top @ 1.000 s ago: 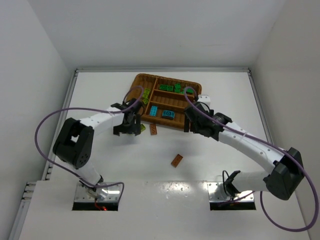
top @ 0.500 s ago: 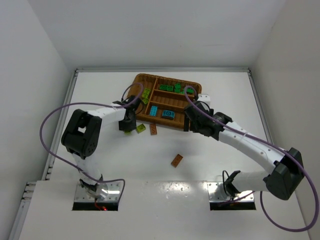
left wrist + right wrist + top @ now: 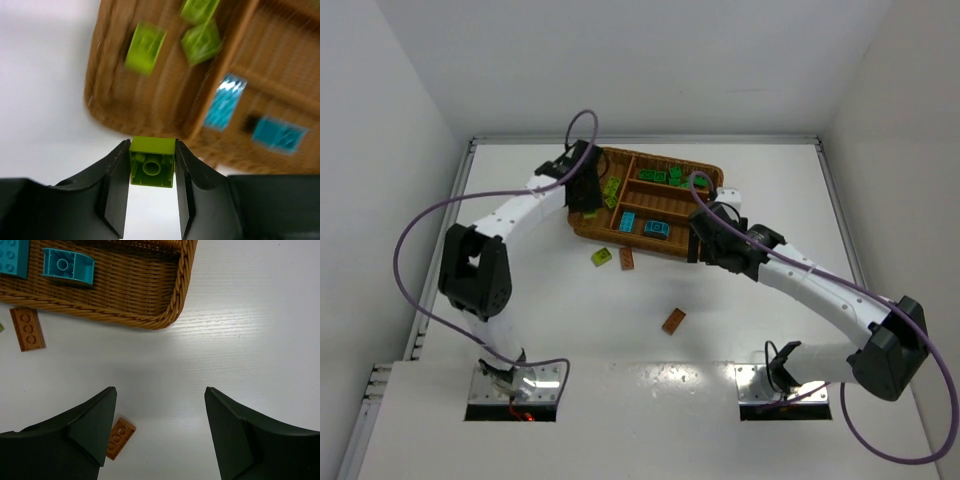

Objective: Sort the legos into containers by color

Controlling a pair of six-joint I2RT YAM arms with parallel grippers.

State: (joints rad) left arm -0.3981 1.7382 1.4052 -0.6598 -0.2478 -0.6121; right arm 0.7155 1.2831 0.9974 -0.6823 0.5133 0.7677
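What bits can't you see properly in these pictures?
- Left wrist view: the wicker tray and its bricks are blurred; studs uncountable.
- Top view: the held lime brick is hidden under the left gripper.
- Right wrist view: orange plate partly behind the right gripper; teal brick cut by the edge.

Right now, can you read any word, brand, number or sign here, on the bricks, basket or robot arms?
None: no readable text in any view. The lime brick in the left gripper is bare plastic; the wicker tray and the orange plate carry no marks; the arms look plain, any fine print too small to tell.
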